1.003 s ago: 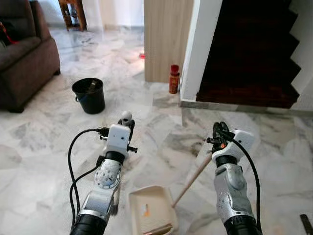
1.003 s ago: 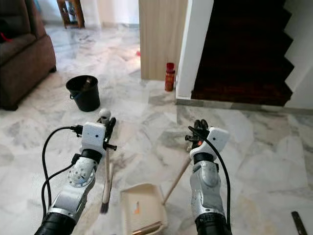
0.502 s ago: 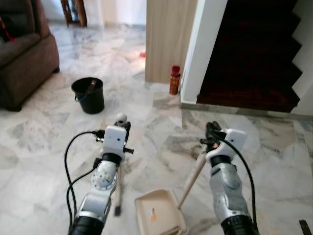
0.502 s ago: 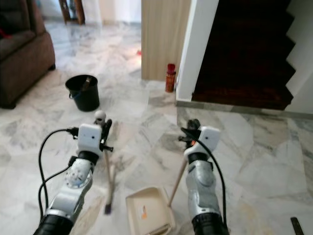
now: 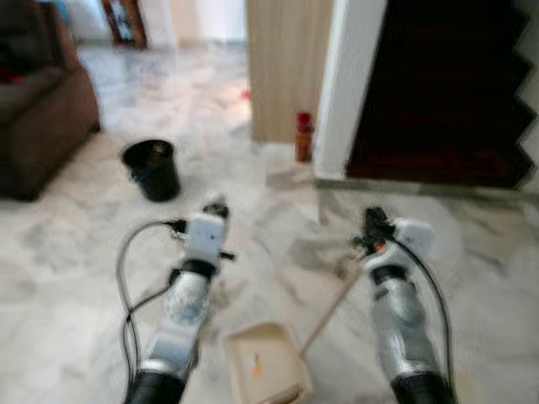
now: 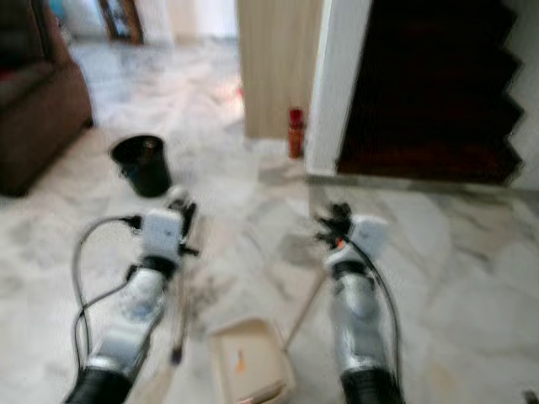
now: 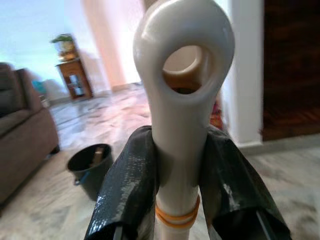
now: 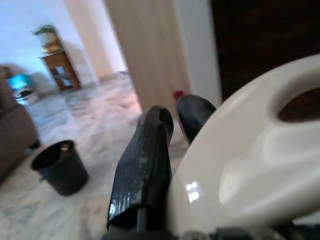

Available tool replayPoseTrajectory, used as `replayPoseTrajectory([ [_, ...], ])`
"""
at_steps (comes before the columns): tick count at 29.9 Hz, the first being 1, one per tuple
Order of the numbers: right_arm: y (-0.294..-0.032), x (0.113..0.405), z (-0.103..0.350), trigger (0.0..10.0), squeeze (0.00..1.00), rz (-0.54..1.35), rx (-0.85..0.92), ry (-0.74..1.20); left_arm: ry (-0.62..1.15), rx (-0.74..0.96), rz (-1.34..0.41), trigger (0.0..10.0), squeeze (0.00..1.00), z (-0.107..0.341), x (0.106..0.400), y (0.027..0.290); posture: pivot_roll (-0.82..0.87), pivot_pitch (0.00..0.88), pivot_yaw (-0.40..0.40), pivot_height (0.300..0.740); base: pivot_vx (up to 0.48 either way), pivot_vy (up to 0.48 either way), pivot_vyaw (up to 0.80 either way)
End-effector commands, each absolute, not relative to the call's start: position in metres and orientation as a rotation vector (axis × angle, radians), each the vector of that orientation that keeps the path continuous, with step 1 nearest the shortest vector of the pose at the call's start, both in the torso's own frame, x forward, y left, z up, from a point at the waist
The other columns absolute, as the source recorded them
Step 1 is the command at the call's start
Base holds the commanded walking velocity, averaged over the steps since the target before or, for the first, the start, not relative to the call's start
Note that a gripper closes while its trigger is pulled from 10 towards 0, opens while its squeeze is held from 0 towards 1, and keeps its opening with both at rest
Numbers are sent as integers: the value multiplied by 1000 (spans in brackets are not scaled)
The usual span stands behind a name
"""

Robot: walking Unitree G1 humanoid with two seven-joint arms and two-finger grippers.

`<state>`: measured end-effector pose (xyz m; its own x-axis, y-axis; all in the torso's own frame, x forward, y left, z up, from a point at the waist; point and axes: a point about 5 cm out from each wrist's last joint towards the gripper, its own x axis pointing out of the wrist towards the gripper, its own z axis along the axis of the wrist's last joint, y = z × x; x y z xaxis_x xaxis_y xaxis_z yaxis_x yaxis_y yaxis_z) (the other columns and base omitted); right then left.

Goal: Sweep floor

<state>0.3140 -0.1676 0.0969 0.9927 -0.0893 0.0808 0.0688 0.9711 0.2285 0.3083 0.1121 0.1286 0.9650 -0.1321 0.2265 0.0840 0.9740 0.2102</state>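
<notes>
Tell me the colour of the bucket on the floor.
Black. The bucket shows best in the left eye view, standing on the marble floor near the sofa.

No legible text or labels.

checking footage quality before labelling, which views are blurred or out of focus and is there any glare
Left eye and right eye views: motion-blurred throughout, softening the black plastic bucket and beige dustpan. Left wrist view: the left hand on the white looped broom handle is fairly sharp, background soft. Right wrist view: the glossy white dustpan handle carries a small glare spot, the room behind blurred.
</notes>
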Motion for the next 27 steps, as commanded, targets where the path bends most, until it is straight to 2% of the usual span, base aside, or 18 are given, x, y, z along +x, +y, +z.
replayPoseTrajectory([
  [1, -154, 319, 110, 10000, 0, -39, 259, -140, -279, 224, -80, 10000, 0, 138, 311, 121, 42, 0, -23, 740, 319, 0, 0],
  [9, -154, 320, 112, 10000, 0, -35, 239, -149, -281, 223, -79, 10000, 0, 139, 311, 121, 35, 0, -22, 740, 319, 0, 0],
  [15, -159, 320, 116, 10000, 0, -41, 236, -160, -277, 222, -78, 10000, 0, 138, 310, 121, 31, 0, -22, 740, 319, 0, 555],
  [27, -154, 320, 116, 10000, 0, -18, 216, -163, -276, 222, -70, 10000, 0, 138, 309, 122, 40, 0, -26, 740, 319, 0, 67],
])
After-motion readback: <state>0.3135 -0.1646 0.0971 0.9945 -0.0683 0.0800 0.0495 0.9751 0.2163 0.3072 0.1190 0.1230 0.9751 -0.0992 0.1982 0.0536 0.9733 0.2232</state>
